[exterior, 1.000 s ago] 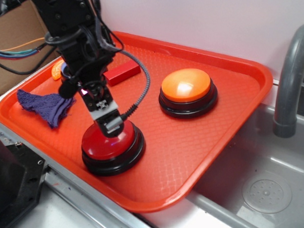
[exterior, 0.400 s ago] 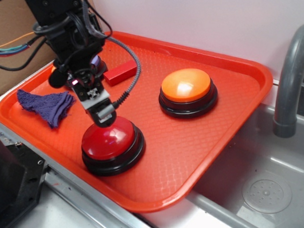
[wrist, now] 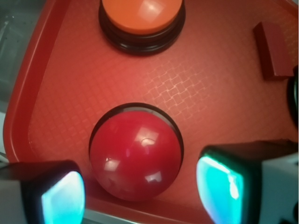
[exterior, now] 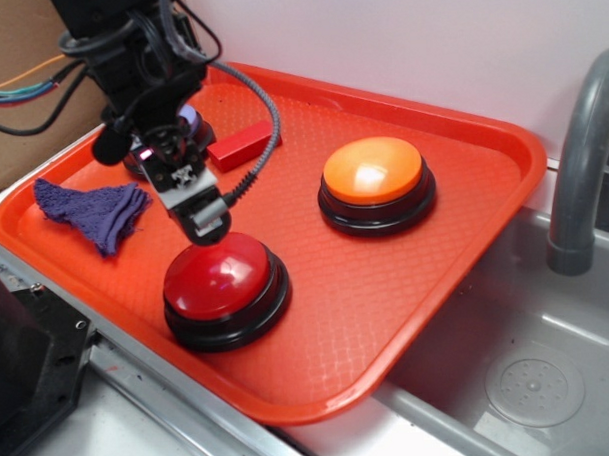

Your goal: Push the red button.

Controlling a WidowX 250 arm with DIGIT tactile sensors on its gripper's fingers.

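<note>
The red button (exterior: 224, 278), a glossy red dome on a black round base, sits at the near left of the orange-red tray (exterior: 387, 285). My gripper (exterior: 209, 229) hangs just above the dome's far-left edge, not touching it. In the wrist view the red button (wrist: 135, 156) lies below and between my fingers, and my gripper (wrist: 140, 196) is open and empty, its pads glowing teal.
An orange-domed button (exterior: 373, 176) stands at the tray's far right. A small red block (exterior: 244, 146) and a purple cloth (exterior: 94, 210) lie to the left. Another button (exterior: 186, 127) is partly hidden behind the arm. A grey faucet (exterior: 582, 158) and sink (exterior: 530, 380) are on the right.
My gripper has lifted off the red button's dome and moved up and slightly left. The button and other things have not moved.
</note>
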